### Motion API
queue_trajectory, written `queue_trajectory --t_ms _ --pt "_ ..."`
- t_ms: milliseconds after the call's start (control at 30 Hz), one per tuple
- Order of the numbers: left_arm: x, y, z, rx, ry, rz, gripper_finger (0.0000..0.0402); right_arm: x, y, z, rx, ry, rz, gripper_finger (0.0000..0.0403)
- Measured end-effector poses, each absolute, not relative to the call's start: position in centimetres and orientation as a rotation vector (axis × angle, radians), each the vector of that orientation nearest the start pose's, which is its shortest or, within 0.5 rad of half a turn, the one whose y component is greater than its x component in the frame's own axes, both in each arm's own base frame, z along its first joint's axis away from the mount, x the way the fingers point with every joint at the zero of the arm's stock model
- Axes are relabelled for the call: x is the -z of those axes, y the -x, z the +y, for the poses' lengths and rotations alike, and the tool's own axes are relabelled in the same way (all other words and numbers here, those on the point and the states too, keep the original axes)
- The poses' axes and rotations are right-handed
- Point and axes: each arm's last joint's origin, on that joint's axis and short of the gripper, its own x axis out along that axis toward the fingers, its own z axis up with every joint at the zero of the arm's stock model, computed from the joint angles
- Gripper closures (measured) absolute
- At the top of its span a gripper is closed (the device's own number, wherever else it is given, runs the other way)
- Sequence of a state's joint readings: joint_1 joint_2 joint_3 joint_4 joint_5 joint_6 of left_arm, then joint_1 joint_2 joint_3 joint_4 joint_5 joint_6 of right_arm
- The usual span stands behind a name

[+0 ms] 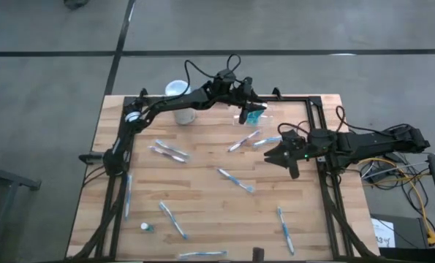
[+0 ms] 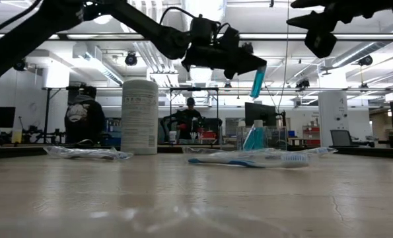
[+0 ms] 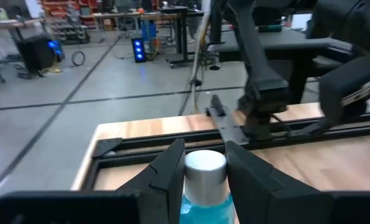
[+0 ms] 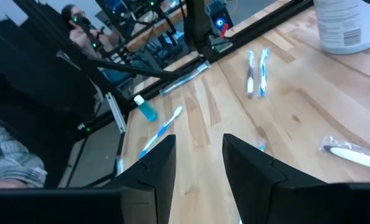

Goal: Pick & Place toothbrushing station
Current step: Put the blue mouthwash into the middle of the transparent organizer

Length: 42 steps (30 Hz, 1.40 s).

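The left tool [image 1: 252, 109] grips a small blue bottle [image 2: 257, 80], carried above the clear toothbrushing station [image 2: 254, 137] at the counter's [image 1: 202, 212] far edge. The step appears to be placement; next comes aligned lowering. The right tool [image 1: 275, 156] hovers nearby, apart and empty.

Table [image 1: 202, 197]: pale wood planks, smooth with a soft sheen. Container [image 1: 180, 102]: matt white plastic, paper label. Toothbrushes [image 1: 235, 179]: glossy plastic in clear crinkled wrappers. Left gripper [image 1: 250, 109]: matt black.
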<state>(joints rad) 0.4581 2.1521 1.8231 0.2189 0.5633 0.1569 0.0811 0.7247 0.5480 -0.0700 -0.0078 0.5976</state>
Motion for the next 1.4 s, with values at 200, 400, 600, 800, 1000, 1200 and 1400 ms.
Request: queue_trajectory --t_ms 200,400,600,800,1000,1200,1400 --pt "-28.6 -45.9 22.5 0.044 -0.102 0.097 0.0294 -26.7 -15.7 1.3 -0.015 -0.621 0.244 0.0275" --pt "-28.1 -45.6 23.2 0.031 -0.099 0.103 0.0294 -26.2 -15.5 1.3 -0.012 -0.622 0.248 0.0275" --pt "-28.0 -45.3 23.7 0.021 -0.096 0.108 0.0294 -26.3 -15.5 1.3 -0.012 -0.624 0.25 0.0275" --pt "-26.3 -44.9 23.7 0.05 -0.072 0.1 0.0294 -26.4 -15.5 1.3 -0.014 -0.618 0.246 0.0275" --pt "-25.2 -44.6 23.4 0.073 -0.081 0.031 0.0294 -26.4 -15.5 1.3 -0.013 -0.617 0.247 0.0275" --pt "-23.9 -44.3 23.4 0.071 -0.053 0.067 0.0294 -26.4 -15.5 1.3 -0.013 -0.618 0.247 0.0275" --pt "-23.4 -44.2 23.3 0.071 -0.055 0.077 0.0294 -26.4 -15.5 1.3 -0.013 -0.617 0.247 0.0275"
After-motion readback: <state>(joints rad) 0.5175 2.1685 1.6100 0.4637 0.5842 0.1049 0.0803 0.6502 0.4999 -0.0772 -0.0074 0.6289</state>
